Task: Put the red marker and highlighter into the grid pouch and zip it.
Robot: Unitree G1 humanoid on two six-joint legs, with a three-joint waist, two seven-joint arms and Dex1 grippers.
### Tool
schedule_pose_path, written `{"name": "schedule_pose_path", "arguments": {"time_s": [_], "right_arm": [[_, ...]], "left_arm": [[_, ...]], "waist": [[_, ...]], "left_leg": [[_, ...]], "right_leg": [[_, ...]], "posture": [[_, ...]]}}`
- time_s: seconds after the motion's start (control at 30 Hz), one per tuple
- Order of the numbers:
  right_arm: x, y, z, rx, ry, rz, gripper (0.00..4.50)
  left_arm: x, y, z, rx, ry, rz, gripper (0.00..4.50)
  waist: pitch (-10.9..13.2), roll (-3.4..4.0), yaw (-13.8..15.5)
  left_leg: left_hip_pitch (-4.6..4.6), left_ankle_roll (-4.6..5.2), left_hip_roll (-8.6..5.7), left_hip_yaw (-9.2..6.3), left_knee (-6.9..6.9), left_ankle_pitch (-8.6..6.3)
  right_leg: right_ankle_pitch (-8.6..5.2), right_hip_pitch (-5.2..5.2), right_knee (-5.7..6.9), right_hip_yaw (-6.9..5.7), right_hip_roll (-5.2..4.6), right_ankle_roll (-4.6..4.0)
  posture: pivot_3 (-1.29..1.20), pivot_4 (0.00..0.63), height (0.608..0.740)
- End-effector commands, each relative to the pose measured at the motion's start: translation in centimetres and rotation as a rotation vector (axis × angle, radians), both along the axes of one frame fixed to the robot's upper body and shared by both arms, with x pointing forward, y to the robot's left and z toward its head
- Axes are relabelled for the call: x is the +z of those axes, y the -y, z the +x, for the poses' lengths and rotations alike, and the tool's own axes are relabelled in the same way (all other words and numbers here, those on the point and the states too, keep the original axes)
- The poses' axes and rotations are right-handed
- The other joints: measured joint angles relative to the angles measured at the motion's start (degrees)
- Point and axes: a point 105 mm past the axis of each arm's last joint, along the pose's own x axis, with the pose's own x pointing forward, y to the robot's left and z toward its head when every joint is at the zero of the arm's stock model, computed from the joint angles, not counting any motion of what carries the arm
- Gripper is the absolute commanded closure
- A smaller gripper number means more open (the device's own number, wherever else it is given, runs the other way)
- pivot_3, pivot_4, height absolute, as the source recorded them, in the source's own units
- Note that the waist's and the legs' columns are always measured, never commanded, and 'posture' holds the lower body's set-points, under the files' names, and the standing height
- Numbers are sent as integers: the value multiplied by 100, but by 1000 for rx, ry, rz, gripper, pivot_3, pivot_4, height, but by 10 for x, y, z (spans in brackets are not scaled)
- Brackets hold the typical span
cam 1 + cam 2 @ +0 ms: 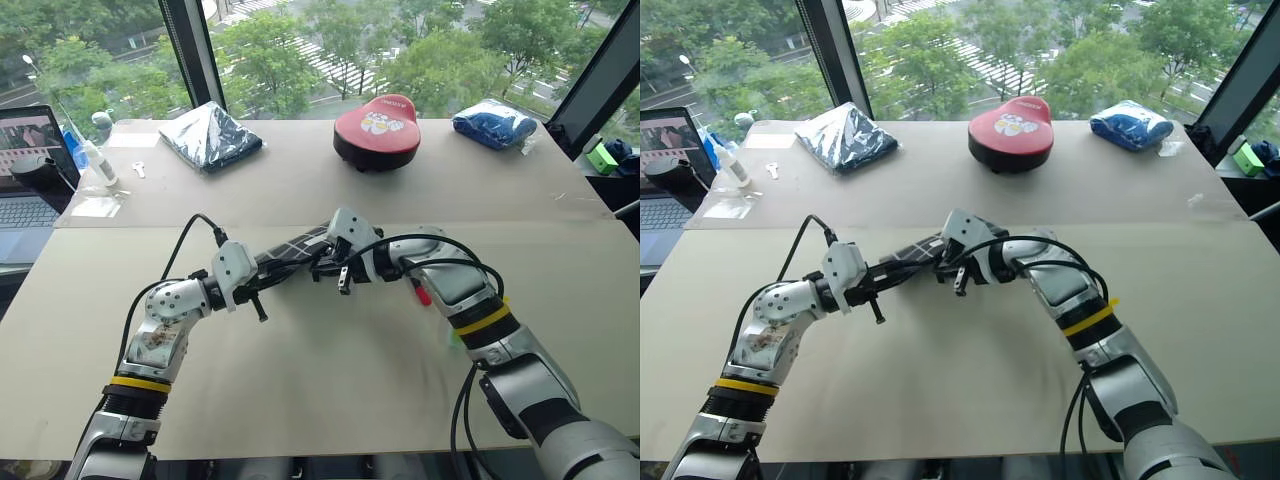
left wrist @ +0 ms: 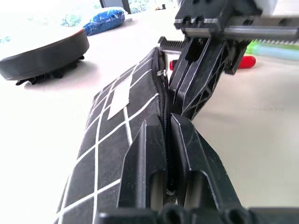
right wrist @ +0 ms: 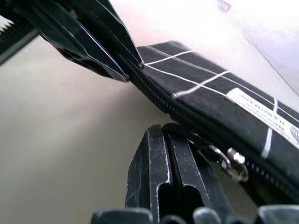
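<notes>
Grid pouch [image 1: 296, 249] held up off table [image 1: 330, 390] in left gripper. Left gripper [image 2: 167, 122] clenched on pouch's zipper edge at one end; right gripper [image 3: 164, 136] shut empty beside zipper pull, opposite end. Red marker [image 1: 421, 293] lies on table just under right wrist, highlighter [image 2: 275, 50] w/ it, beyond right gripper.

— Where's the grid pouch [image 2: 126, 116]?
— Centre of the frame, black with white grid lines and a white label, zipper edge up.
— And the pens?
— Red marker [image 2: 245, 61] and highlighter [image 2: 275, 49] lie beyond, right of centre.
</notes>
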Motion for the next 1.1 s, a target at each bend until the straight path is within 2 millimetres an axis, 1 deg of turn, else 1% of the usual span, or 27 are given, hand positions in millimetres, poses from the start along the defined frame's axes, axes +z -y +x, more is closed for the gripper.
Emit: {"name": "schedule_pose_path", "arguments": {"time_s": [0.03, 0.07, 0.1, 0.13, 0.17, 0.2, 0.3, 0.43, 0.5, 0.6, 0.67, 0.73, 0.8, 0.83, 0.87, 0.93, 0.97, 1.0, 1.03, 1.1], "right_arm": [[22, -5, -5, 33, 47, 78, 4473], [23, -6, -6, 35, 45, 85, 4473], [23, -4, -1, 0, 31, 99, 4200], [24, -1, -1, -8, 18, 114, 3894], [27, 3, -1, -23, 3, 131, 3687], [28, 6, -2, -31, -7, 142, 3314], [34, 13, -14, -7, -41, 182, 2261], [44, 30, -36, 16, -79, 222, 995], [53, 44, -53, 42, -86, 244, 995], [66, 70, -70, 11, -53, 260, 995], [73, 89, -76, -50, -20, 254, 995], [77, 103, -80, -109, 2, 242, 995], [77, 132, -79, -256, 41, 186, 995], [77, 143, -79, -316, 57, 158, 995], [73, 160, -74, -423, 76, 106, 995], [69, 186, -68, -587, 102, 43, 995], [64, 204, -63, -724, 85, 38, 995], [56, 221, -60, -854, 70, 17, 995], [46, 233, -61, -936, 58, -26, 995], [27, 247, -65, -1026, 13, -66, 995]], "left_arm": [[14, 4, -3, -22, 56, -24, 4500], [14, 5, -3, -23, 55, -24, 4500], [14, 5, -2, -23, 54, -25, 4500], [13, 6, -2, -23, 53, -27, 4500], [13, 6, -2, -23, 52, -29, 4500], [13, 7, -2, -24, 51, -32, 4500], [12, 7, -2, -23, 49, -34, 4500], [11, 9, -2, -22, 47, -40, 4500], [10, 9, -1, -21, 47, -44, 4500], [10, 9, -1, -13, 47, -54, 4500], [9, 10, -1, -11, 46, -58, 4500], [9, 10, -1, -10, 46, -61, 4500], [8, 10, -2, -7, 44, -66, 4500], [8, 10, -2, -6, 43, -68, 4500], [7, 9, -3, -2, 40, -72, 4500], [6, 9, -2, 2, 34, -79, 4500], [5, 10, -2, 0, 30, -82, 4500], [4, 11, -2, -6, 28, -84, 4500], [3, 14, -2, -12, 26, -88, 4500], [4, 18, 0, -24, 24, -97, 4500]], "waist": [[0, 0, -5], [0, 0, -8], [0, 0, -11], [0, 0, -14], [0, 0, -12], [0, 0, -5], [0, 0, 13], [0, 0, 26], [0, 0, 40], [0, -1, 75], [1, -2, 84], [1, -2, 86], [1, -3, 89], [1, -3, 101], [1, -4, 103], [1, -5, 115], [1, -5, 117], [0, -6, 115], [0, -7, 123], [-2, -8, 145]], "left_leg": [[1, 0, 0, 0, 0, 0], [1, 0, 0, 0, -1, 0], [1, 0, 1, 0, -1, 0], [1, 0, 1, 0, -2, 0], [1, 0, 0, 0, -2, 0], [1, 0, 0, 0, -1, 0], [0, 1, -1, -1, -1, -1], [-2, 5, 0, -2, -1, -3], [-3, 7, 0, -2, -1, -4], [-3, 13, 1, -2, -1, -8], [-3, 43, 1, -2, 2, -26], [-1, 47, 1, -2, 4, -28], [0, 48, 2, -2, 4, -29], [0, 48, 3, -2, 4, -29], [0, 48, 3, -2, 4, -29], [-1, 48, 2, -1, 5, -29], [0, 48, 2, 0, 5, -29], [0, 48, 2, 0, 6, -28], [0, 47, 4, 1, 7, -28], [-1, 47, 5, 2, 8, -28]], "right_leg": [[0, 0, 0, 0, 0, 0], [0, -1, 0, 0, 0, 0], [0, -1, 0, 0, 0, 0], [0, 0, 0, 0, 0, 0], [0, -1, 0, 0, 0, 0], [0, 0, 0, 0, 0, 0], [0, 2, 0, 0, -2, 0], [0, 2, -1, -1, -2, 0], [0, 2, -3, 0, -3, 0], [0, 3, -8, 0, -4, 0], [0, 6, -13, 0, -7, 0], [0, 7, -13, 0, -10, 0], [0, 8, -13, 0, -12, 0], [0, 7, -13, 1, -12, 0], [0, 8, -11, 0, -15, 0], [0, 9, -13, 1, -18, 0], [0, 10, -13, 1, -18, 0], [0, 10, -13, 2, -19, 0], [0, 10, -12, 4, -20, 0], [0, 9, -12, 6, -22, 0]], "posture": [[0, 150, 740], [0, 150, 740], [0, 150, 740], [0, 150, 740], [0, 150, 740], [0, 150, 740], [0, 150, 740], [0, 150, 740], [0, 150, 740], [0, 150, 740], [0, 150, 740], [0, 150, 740], [0, 150, 740], [0, 150, 740], [0, 150, 740], [0, 150, 740], [0, 150, 740], [0, 150, 740], [0, 150, 740], [0, 150, 740]]}}
